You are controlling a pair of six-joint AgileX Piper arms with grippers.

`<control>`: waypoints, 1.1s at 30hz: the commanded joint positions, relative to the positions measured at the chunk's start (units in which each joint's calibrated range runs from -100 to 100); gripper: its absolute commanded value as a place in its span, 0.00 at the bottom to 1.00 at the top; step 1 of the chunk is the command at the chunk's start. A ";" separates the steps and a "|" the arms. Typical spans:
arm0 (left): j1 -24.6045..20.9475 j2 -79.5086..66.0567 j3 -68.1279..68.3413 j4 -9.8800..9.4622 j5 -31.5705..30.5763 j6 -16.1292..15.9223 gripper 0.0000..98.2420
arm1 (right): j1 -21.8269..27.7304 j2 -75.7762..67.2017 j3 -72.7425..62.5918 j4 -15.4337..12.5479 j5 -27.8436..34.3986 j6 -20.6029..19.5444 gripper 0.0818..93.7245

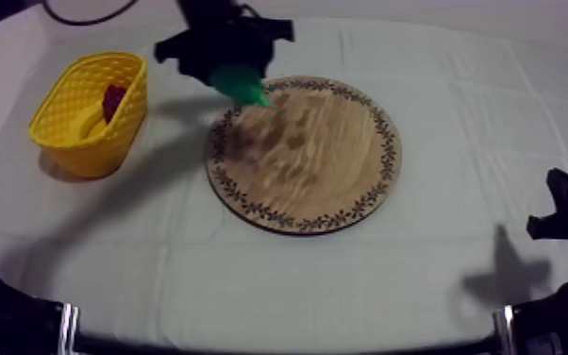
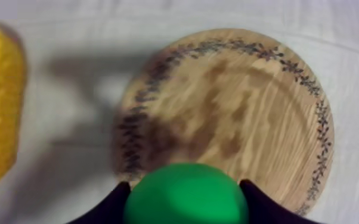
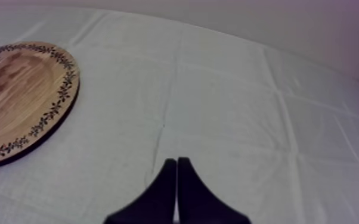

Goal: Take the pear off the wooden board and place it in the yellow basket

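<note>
A counter (image 1: 250, 274) under a pale creased cloth, with a round wooden board (image 1: 307, 156) near its middle. Nearest the viewer, well to the right of the board, the right fingers (image 3: 176, 179) lie pressed together in a narrow black wedge, gripping nothing, well above bare cloth. From above, that arm is a dark shape cut off by the edge. The board's face carries nothing, only soft shadows across the grain inside its leaf-patterned rim. To the left of the board, apart from it, stands the yellow basket (image 1: 80, 142). A small red fruit (image 1: 113, 99) sits inside it, half hidden by the woven wall, and a paler shape beside it is too unclear to name. Farthest off, at the board's far-left rim, the left fingers (image 2: 121, 192) are clamped one on each side of the green pear (image 2: 185, 196). The arm covers the pear's upper part from above, but the pear is held clear of the wood.
</note>
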 commanded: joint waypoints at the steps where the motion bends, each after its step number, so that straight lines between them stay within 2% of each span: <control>1: -1.04 -7.87 10.16 -0.08 -0.29 -0.76 0.50 | 0.01 0.01 0.05 0.00 0.04 -0.01 0.00; 7: -4.59 -18.16 20.23 -1.20 -0.61 -3.39 0.51 | 0.01 0.01 0.05 0.00 0.04 0.01 0.00; 13: -9.20 -23.80 24.14 -3.82 -2.53 -5.59 0.51 | 0.01 0.01 0.05 0.00 0.04 0.00 0.00; 23: -16.92 -24.84 26.05 -7.20 -12.94 -6.88 0.52 | 0.01 0.01 0.05 0.00 0.04 0.01 0.00; 33: -22.12 -21.91 30.94 -7.89 -19.65 -8.57 0.52 | 0.01 0.01 0.05 0.00 0.04 -0.01 0.00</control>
